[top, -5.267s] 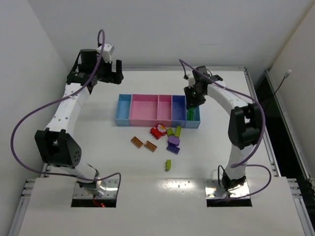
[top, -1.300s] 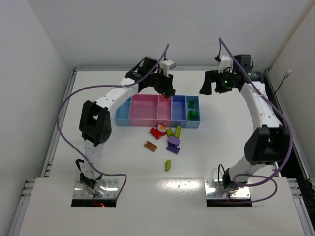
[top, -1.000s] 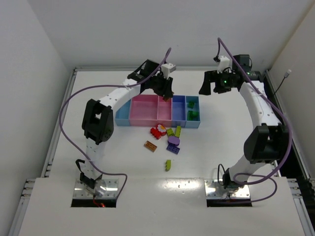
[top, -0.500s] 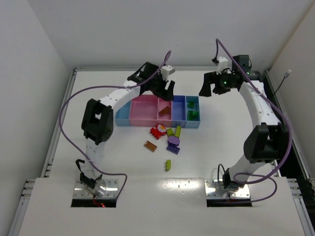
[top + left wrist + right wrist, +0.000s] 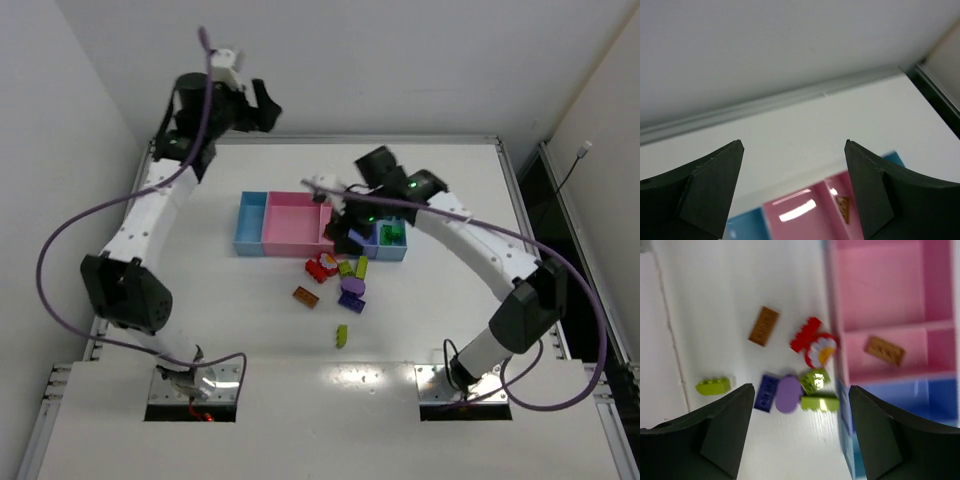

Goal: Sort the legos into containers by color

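Note:
The containers (image 5: 251, 222) form a joined row: light blue ends, pink middle, one blue-violet bin. One orange brick (image 5: 884, 350) lies in a small pink compartment; the left wrist view catches it too (image 5: 843, 209). Green bricks (image 5: 391, 235) sit in the right end bin. In front of the row lie loose legos: a red brick (image 5: 804, 334), a round purple piece (image 5: 787, 394), a dark purple brick (image 5: 767, 392), yellow-green bricks (image 5: 819, 402) and an orange brick (image 5: 764, 326). My right gripper (image 5: 801, 390) hovers open and empty over this cluster. My left gripper (image 5: 793, 145) is open and empty, raised at the far left.
One yellow-green brick (image 5: 341, 336) lies apart, nearer the arm bases. A round red, white and yellow piece (image 5: 821, 350) touches the red brick. The back wall and the table's rear rail (image 5: 790, 97) fill the left wrist view.
My left gripper opened, left the orange brick in the pink compartment and swung up to the far left. My right arm came from the back right to above the loose legos.

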`<act>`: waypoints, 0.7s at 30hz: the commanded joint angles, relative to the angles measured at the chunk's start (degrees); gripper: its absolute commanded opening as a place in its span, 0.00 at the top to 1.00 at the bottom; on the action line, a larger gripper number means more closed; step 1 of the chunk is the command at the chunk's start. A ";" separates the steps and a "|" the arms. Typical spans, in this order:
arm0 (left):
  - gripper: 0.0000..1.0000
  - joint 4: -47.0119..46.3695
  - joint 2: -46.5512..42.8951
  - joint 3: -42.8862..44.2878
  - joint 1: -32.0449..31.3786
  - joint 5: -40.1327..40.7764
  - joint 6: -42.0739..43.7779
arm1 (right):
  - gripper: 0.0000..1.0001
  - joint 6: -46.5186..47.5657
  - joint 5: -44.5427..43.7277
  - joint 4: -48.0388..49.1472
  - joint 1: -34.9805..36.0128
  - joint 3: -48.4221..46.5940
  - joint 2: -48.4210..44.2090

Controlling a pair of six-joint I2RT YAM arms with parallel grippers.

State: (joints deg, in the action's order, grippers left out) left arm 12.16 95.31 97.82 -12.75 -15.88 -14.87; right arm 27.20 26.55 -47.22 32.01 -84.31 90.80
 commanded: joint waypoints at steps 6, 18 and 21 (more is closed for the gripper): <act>0.06 0.76 -15.14 -6.32 8.00 18.94 10.03 | 0.24 -7.85 -10.63 11.35 16.50 -0.94 13.33; 0.00 1.81 -23.85 -17.22 13.28 24.84 15.40 | 0.28 -18.68 -19.60 13.30 20.55 -3.40 25.04; 0.00 1.81 -24.38 -18.63 13.90 23.53 16.10 | 0.28 -18.68 -18.99 13.30 21.08 -2.79 25.56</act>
State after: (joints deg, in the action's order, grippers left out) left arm 14.61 72.84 80.25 0.10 7.38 -0.51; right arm 10.61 8.58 -35.77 52.21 -85.14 116.42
